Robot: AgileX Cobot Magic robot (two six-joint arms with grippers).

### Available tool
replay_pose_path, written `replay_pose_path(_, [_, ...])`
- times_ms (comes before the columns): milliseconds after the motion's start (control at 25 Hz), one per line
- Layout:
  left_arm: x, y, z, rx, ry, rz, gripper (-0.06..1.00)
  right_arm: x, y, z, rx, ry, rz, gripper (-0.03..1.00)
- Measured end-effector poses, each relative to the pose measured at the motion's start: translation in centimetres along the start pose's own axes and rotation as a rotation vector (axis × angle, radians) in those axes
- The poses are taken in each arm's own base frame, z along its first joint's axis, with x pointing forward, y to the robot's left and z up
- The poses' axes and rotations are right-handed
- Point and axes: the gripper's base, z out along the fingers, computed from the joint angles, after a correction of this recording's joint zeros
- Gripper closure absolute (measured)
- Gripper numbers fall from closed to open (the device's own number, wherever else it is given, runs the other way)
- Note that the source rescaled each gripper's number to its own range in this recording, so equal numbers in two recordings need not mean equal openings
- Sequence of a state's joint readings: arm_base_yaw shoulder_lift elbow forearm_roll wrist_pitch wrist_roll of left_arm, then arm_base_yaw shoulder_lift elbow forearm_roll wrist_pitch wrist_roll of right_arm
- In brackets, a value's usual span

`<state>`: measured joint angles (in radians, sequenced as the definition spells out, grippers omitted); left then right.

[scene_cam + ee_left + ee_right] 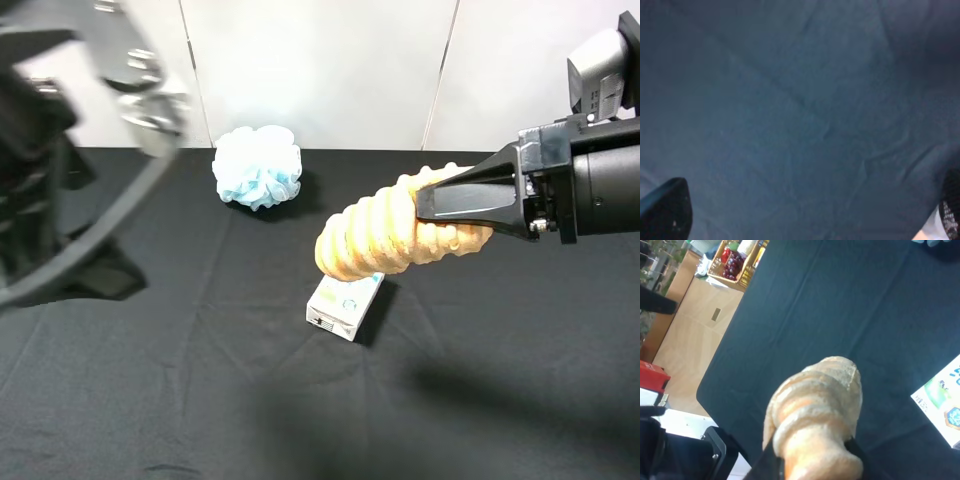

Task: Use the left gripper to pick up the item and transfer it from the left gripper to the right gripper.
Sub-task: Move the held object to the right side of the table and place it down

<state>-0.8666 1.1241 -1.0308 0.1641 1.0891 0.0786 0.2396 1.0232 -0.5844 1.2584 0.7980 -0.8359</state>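
Right gripper point(430, 205): jaws clamped on one end of the item point(385, 240); a black wedge finger lies across its near face, and the wrist view shows a finger on either side of the loaf.
Item position: held in the air above the black cloth point(200, 380), roughly level. Its free end points toward the left side of the exterior view and dips slightly.
Item condition: tan-orange ridged oblong, ridges plain to see, no damage visible.
Left gripper point(140, 85): raised at the upper left of the exterior view, blurred, well apart from the item. Its wrist view shows the fingertips point(667, 210) at opposite edges, standing wide apart with only cloth between them; nothing held.
Carton point(345, 303): white with green-blue print, lying flat on the cloth; in the exterior view the item overlaps its far end.
Bath puff point(258, 167): pale blue, resting near the back edge of the cloth, apart from carton and item.
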Motion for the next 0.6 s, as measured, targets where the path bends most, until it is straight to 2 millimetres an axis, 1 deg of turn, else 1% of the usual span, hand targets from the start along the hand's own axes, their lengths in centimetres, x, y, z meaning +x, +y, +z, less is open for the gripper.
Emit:
replay_pose_path(320, [5.7,-0.1,-3.0,-0.010,-0.141,-0.258,-0.06,0.0,0.0,0.0,0.003,0.005,0.003,0.97])
replay_pose_path(440, [8.3,-0.2,-3.7,-0.030,-0.179,-0.317,-0.05,0.1,-0.1,0.0,0.007,0.013,0.009,0.97])
replay_pose_path(600, [11.6,-0.5,-4.0,-0.039,-0.235,-0.324,-0.05,0.3,-0.1,0.0,0.014,0.030,0.016,0.97])
